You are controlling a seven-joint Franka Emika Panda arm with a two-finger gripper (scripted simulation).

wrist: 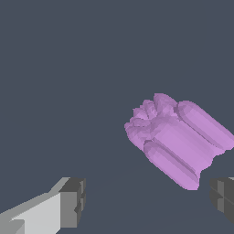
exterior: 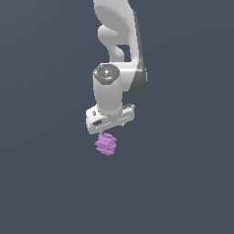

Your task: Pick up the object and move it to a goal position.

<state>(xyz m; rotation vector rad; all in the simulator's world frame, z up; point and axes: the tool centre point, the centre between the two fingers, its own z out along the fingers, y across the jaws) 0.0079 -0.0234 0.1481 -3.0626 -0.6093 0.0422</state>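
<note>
The fingers (wrist: 68, 201) stand wide apart in the wrist view, one dark grey pad at each side of the picture, with bare grey surface between them. Nothing sits in the gap; the fingers grip nothing. One pad is backed by a pale grey finger body, the other (wrist: 223, 195) is cut off by the picture's edge.

The object (wrist: 176, 139) is a light-purple knobbly block made of rounded ridges lying side by side, with a cluster of smaller lumps at one end. In the wrist view it lies off the line between the two pads, closer to the cropped pad, and touches neither.

In the exterior view the white gripper (exterior: 109, 130) points downward from the arm (exterior: 119, 41), its broad flat body tilted slightly. The object (exterior: 106, 144) appears right under that body, just beside its lower edge; whether it touches cannot be told from this view. The fingers themselves are hardly visible here. The plain dark grey table (exterior: 183, 183) fills the rest of both pictures.
</note>
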